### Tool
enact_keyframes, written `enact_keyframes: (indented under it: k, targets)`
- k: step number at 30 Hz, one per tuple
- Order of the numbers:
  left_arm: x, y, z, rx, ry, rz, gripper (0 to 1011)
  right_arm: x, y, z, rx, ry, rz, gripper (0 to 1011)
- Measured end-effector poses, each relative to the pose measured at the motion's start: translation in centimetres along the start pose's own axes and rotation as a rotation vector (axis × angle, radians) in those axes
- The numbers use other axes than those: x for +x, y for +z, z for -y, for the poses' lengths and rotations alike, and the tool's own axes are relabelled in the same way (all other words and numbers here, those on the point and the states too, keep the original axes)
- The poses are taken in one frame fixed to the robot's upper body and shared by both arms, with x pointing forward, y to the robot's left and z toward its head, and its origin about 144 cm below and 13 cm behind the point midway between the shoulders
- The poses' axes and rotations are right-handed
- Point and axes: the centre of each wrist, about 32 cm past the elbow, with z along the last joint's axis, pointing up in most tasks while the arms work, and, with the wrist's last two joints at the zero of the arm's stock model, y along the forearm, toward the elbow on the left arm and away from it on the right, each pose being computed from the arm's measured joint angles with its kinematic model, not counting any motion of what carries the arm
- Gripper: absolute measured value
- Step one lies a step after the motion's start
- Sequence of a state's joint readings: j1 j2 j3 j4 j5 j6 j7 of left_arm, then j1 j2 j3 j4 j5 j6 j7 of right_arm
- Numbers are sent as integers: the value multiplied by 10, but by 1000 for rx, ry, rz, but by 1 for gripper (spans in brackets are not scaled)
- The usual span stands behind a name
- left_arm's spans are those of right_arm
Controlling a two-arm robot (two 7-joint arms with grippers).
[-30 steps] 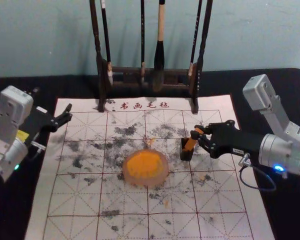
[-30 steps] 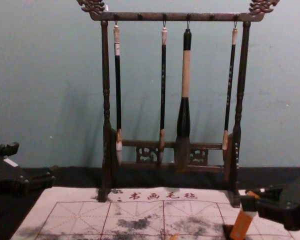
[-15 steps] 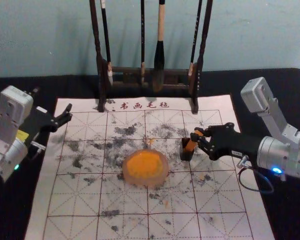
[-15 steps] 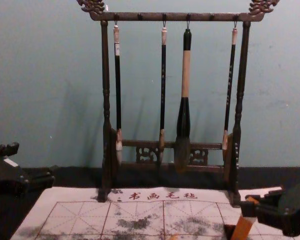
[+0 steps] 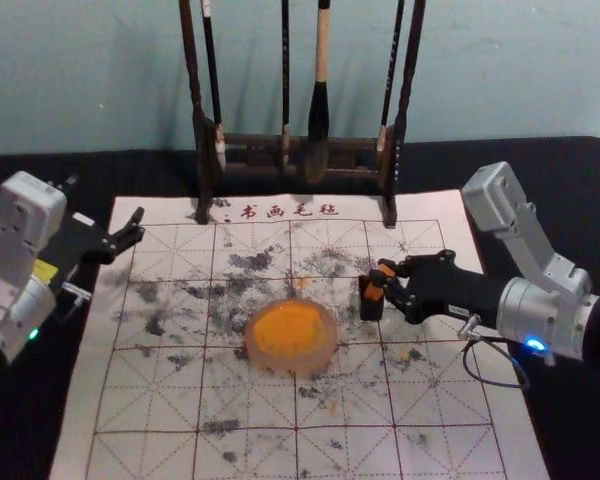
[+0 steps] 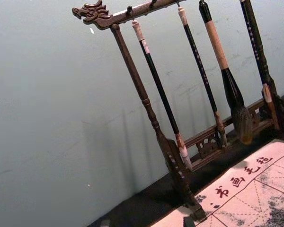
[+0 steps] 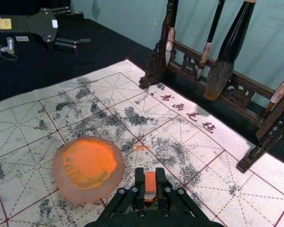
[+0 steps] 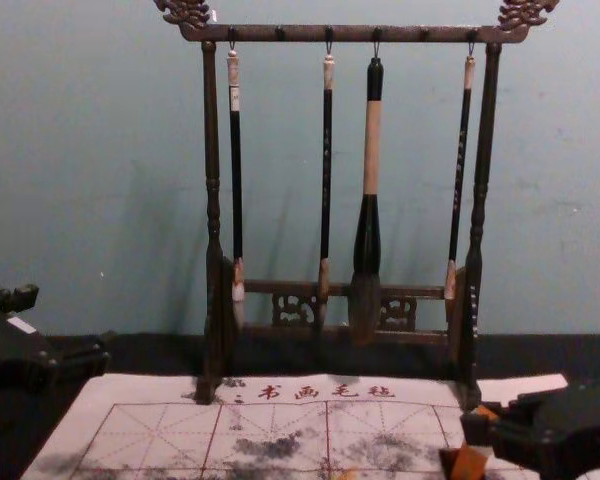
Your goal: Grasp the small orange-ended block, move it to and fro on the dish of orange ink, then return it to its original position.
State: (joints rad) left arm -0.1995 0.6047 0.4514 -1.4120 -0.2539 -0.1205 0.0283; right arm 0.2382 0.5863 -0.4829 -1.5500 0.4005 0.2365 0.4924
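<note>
Block [image 5: 375, 293] held by the right tool [image 5: 380, 281] at one black box [image 5: 371, 311].

There is one block with an orange end, pinched between the two fingers of the right tool, which is closed onto it, leaving no wide gap. It tilts beside the one dish [image 5: 330, 351] of orange ink [image 5: 287, 328], on the dish's right, apart from it. Whether its lower end sits inside the box or only over it, I cannot tell. The left tool [image 5: 106, 204] is parked beyond the sheet's left edge, its two fingers well apart and nothing between them. One sheet [image 5: 145, 400] lies under dish and box, on one black worktop [image 5: 540, 200], with four red characters [image 5: 289, 212] near its far edge. Behind, one rack [image 8: 352, 34] carries four hanging brushes [image 8: 371, 150].
</note>
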Motion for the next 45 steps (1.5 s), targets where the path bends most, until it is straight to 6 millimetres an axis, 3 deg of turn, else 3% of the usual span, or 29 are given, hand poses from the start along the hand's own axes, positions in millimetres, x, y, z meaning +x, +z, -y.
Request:
enact_keyframes:
  k: [36,39,45]
  targets:
    - [0,0,0,0,0,0,1001,-7,-7,-7,-33,-45,37,144]
    - [0,0,0,0,0,0,1001,-6,-7,-7,-33,-45,37,184]
    - [0,0,0,0,0,0,1001,-6,-7,-7,-33,-44,36,388]
